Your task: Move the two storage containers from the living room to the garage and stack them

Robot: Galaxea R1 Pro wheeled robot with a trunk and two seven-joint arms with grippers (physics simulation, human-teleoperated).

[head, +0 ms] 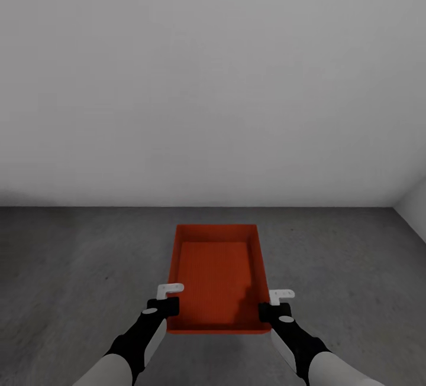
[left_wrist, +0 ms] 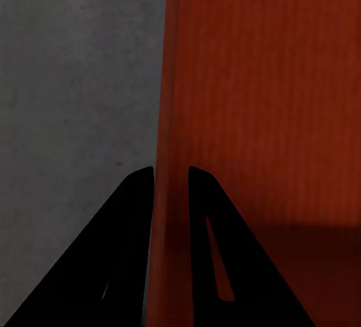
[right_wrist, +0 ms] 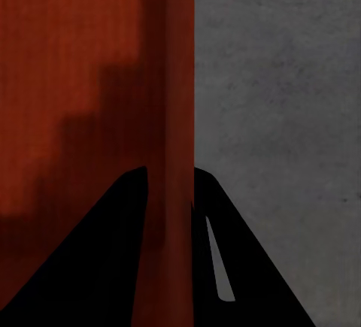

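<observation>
A red-orange rectangular open-topped storage container with thin plain walls sits between the robot's two arms, over the dark grey mottled concrete floor of a bare room with a plain white-grey wall ahead; whether it rests on the floor or is held just above it cannot be told. The left hand is closed on the container's left wall near the corner closest to the robot; the left wrist view shows its two black fingers on either side of that thin wall, one outside over the concrete and one inside. The right hand grips the right wall the same way, its fingers straddling it. The container's inside is empty, with a stepped shadow across its bottom.
</observation>
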